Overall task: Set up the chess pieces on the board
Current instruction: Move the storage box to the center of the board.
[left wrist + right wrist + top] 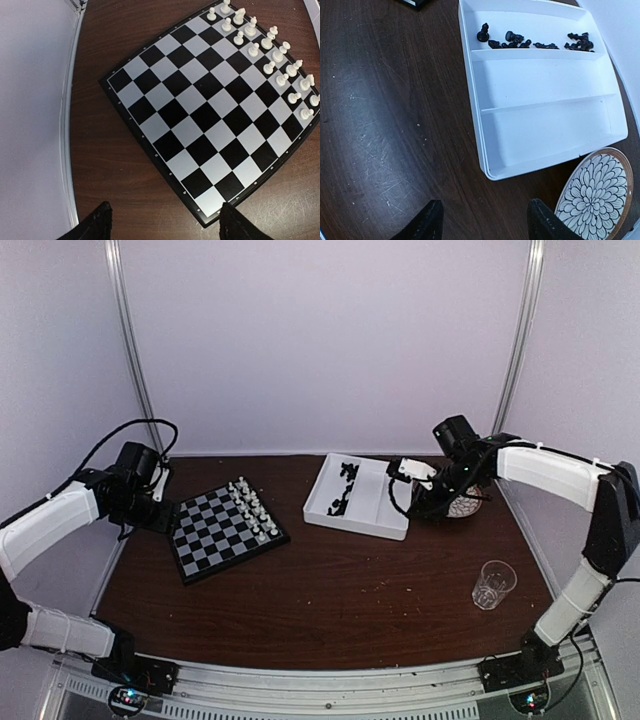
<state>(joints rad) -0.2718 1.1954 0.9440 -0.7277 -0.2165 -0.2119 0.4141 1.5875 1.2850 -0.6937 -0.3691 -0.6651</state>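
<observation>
The chessboard [220, 533] lies at the left of the table; it also shows in the left wrist view [210, 110]. White chess pieces [253, 508] stand in two rows along its far right edge, also seen in the left wrist view [272, 55]. Black chess pieces [346, 478] lie in the far compartment of the white tray [372, 508], also seen in the right wrist view [535, 41]. My left gripper [165, 222] is open and empty over the table by the board's near corner. My right gripper [482, 225] is open and empty, just off the tray's near corner [492, 172].
A patterned plate [595, 197] sits right of the tray, under my right arm [465, 505]. A clear glass [493, 584] stands at the right front. White walls and metal posts close in the back and sides.
</observation>
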